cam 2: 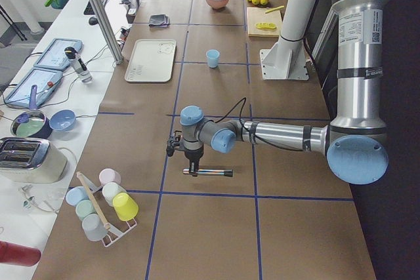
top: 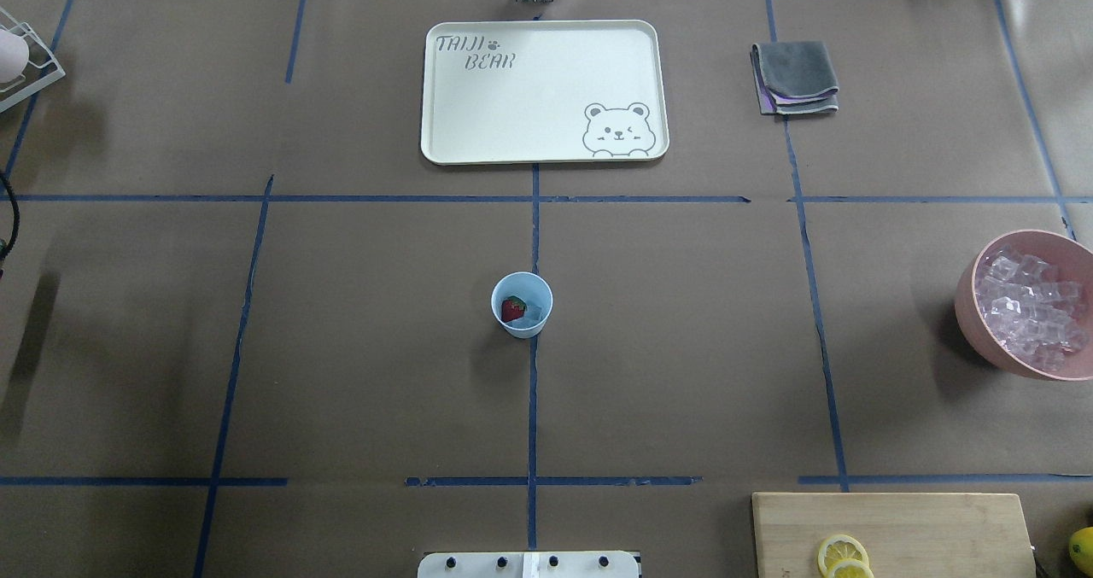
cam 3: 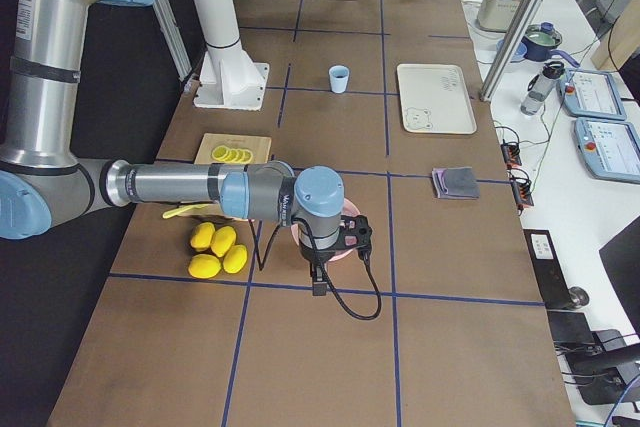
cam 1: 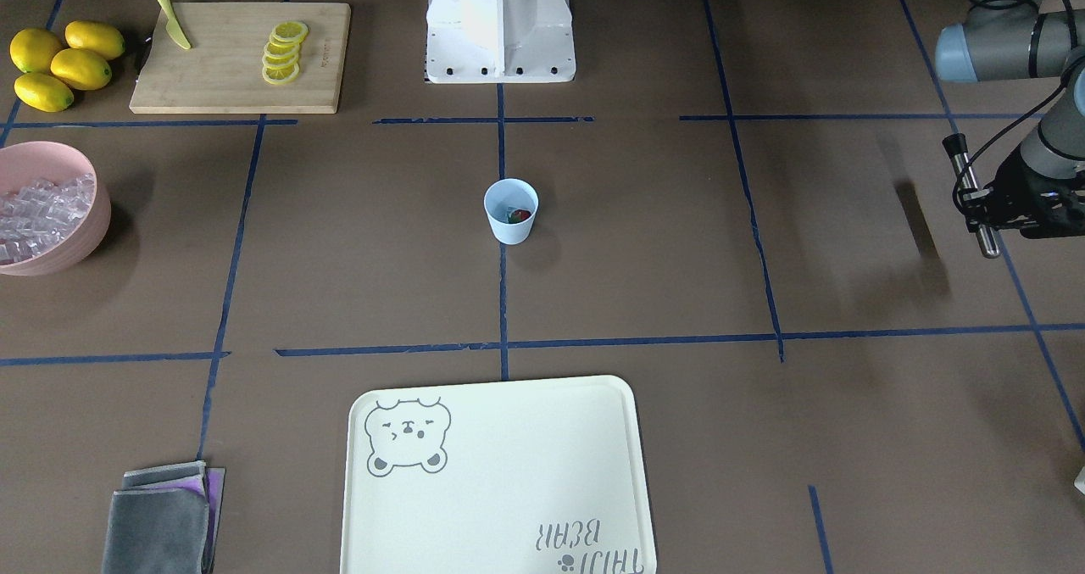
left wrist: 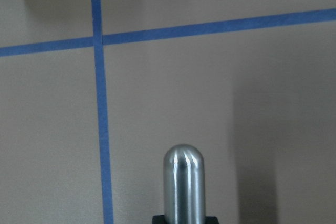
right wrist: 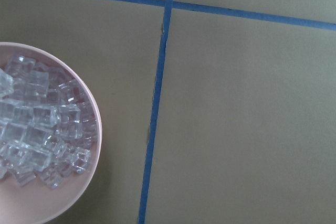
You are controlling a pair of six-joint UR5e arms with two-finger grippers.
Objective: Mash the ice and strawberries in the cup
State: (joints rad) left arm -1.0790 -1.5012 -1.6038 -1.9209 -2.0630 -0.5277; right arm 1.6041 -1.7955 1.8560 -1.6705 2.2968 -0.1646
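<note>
The pale-blue cup (top: pixel 522 305) (cam 1: pixel 511 210) stands upright at the table's centre, on a blue tape line. Inside it lie one red strawberry (top: pixel 512 308) (cam 1: pixel 520 214) and a piece of ice (top: pixel 534 312). More ice (top: pixel 1029 309) (right wrist: pixel 37 140) fills the pink bowl (top: pixel 973 305) (cam 1: pixel 95 218). My left gripper (cam 1: pixel 976 205) (cam 2: pixel 192 162) hovers far off to the cup's side, shut on a metal rod (cam 1: pixel 973 197) (left wrist: pixel 182 179) (cam 2: pixel 209 172) with a rounded tip. My right gripper (cam 3: pixel 318 275) hangs beside the pink bowl; I cannot tell whether it is open or shut.
A cream bear tray (top: pixel 444 147) lies beyond the cup. A folded grey cloth (top: pixel 796 77) sits to its right. A cutting board (cam 1: pixel 229 82) carries lemon slices (cam 1: pixel 284 52) and a yellow knife (cam 1: pixel 172 17), with whole lemons (cam 1: pixel 63 64) beside it. A rack of cups (cam 2: pixel 102 204) stands at the left end.
</note>
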